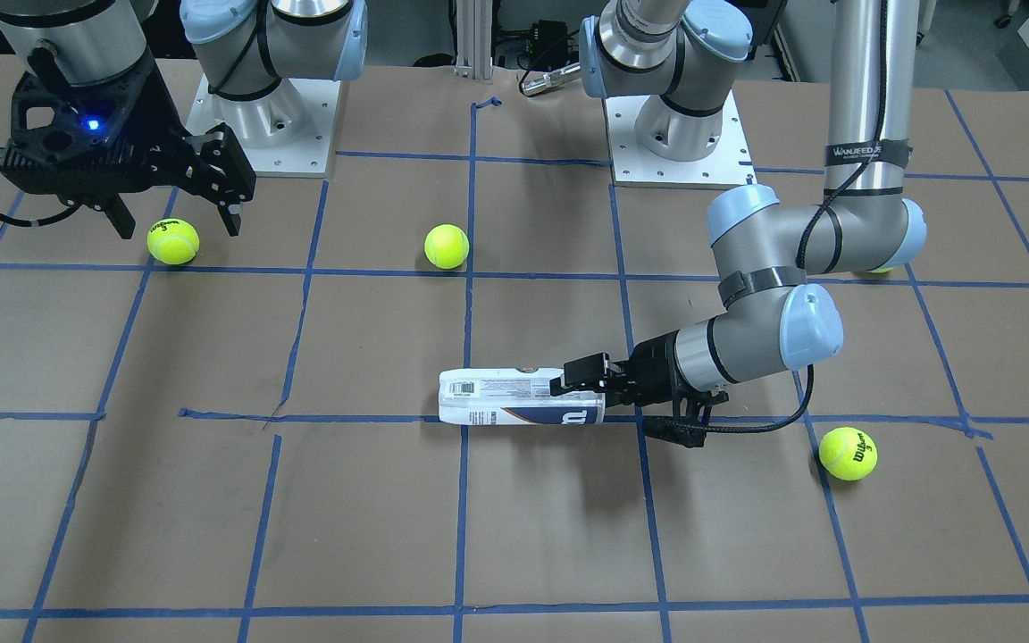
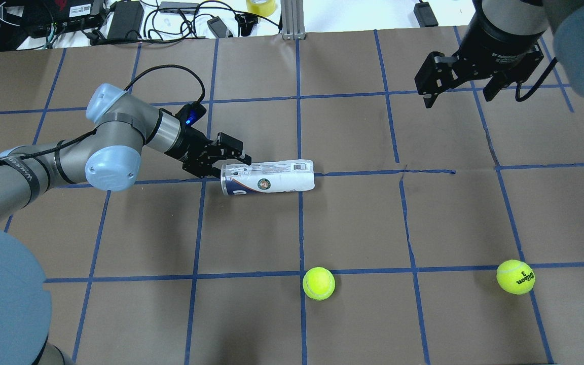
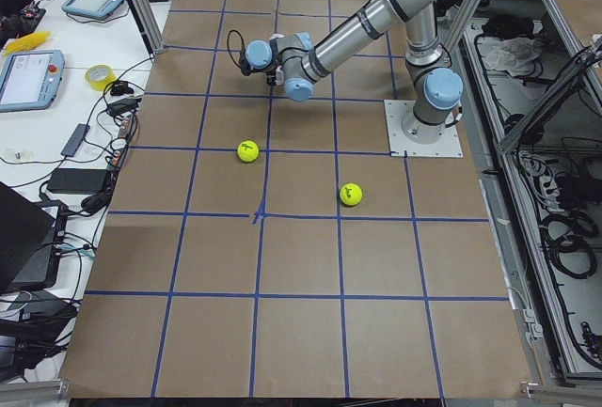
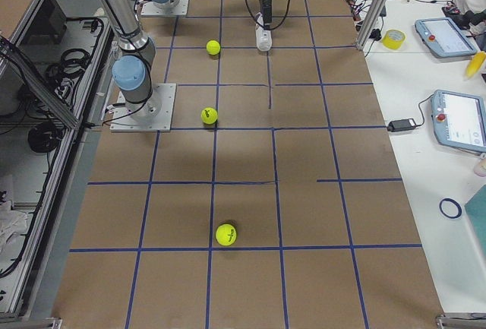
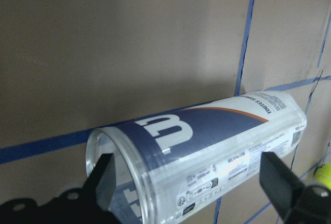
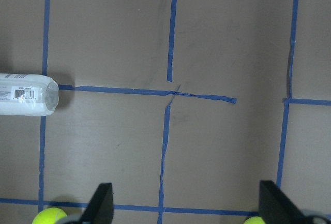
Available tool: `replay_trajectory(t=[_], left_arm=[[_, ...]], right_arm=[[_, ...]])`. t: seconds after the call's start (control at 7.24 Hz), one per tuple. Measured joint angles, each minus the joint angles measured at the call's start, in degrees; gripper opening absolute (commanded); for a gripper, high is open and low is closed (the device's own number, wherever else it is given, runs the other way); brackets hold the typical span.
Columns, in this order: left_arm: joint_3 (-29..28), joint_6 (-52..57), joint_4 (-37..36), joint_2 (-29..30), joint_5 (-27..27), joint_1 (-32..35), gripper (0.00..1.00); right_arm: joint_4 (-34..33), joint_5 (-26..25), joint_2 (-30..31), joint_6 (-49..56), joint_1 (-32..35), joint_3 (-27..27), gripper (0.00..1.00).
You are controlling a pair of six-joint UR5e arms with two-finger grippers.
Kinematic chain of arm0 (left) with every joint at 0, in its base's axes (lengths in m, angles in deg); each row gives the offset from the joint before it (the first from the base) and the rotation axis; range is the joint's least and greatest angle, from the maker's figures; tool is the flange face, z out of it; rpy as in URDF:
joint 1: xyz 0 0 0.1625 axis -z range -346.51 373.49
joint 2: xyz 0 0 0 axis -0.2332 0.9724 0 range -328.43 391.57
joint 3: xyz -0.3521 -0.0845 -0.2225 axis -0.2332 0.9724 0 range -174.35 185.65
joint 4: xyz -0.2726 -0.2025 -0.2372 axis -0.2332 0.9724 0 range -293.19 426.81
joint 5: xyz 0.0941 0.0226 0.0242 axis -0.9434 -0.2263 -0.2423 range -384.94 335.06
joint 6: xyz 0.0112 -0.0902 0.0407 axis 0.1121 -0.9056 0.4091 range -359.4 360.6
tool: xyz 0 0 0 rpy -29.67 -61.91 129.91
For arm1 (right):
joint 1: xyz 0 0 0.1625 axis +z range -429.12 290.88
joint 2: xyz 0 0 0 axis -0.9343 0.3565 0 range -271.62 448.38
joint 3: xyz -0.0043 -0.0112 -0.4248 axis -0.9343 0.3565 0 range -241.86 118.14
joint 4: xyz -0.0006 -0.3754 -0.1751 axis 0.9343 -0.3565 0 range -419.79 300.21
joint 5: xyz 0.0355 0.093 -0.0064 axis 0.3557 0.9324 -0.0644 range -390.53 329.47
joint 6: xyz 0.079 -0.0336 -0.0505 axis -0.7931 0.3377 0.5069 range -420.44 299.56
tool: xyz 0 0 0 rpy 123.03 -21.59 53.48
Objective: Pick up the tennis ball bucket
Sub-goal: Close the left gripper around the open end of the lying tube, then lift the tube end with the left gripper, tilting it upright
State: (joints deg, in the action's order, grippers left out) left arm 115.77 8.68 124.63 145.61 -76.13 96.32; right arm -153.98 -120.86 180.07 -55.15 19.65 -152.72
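The tennis ball bucket is a clear tube with a white and navy label. It lies on its side on the brown table, near the middle. My left gripper is open and low at the tube's open end. In the left wrist view its two fingers stand on either side of the bucket. My right gripper is open and empty. It hangs above the table far to the right of the bucket.
Five yellow-green tennis balls lie loose, among them one near the table's middle, one at the near right, one beyond the left arm's elbow. Cables and boxes line the far edge. Blue tape lines grid the table.
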Motion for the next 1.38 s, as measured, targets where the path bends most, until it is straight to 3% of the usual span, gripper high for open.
replay_trajectory(t=[0.14, 0.28, 0.69, 1.38], left_arm=[[0.06, -0.33, 0.48, -0.04, 0.12, 0.14, 0.39], [0.06, -0.55, 1.07, -0.11, 0.32, 0.34, 0.0], [-1.88, -6.27, 3.02, -0.37, 0.63, 0.84, 0.0], [-21.85, -27.16, 13.12, -3.32, -1.07, 3.75, 0.0]], right_arm=[[0.12, -0.01, 0.01, 0.04, -0.01, -0.06, 1.0], [0.19, -0.02, 0.04, 0.1, -0.02, -0.08, 1.0], [0.23, -0.02, 0.06, 0.15, -0.01, -0.1, 1.0], [0.24, -0.02, -0.02, 0.09, -0.02, -0.11, 1.0]])
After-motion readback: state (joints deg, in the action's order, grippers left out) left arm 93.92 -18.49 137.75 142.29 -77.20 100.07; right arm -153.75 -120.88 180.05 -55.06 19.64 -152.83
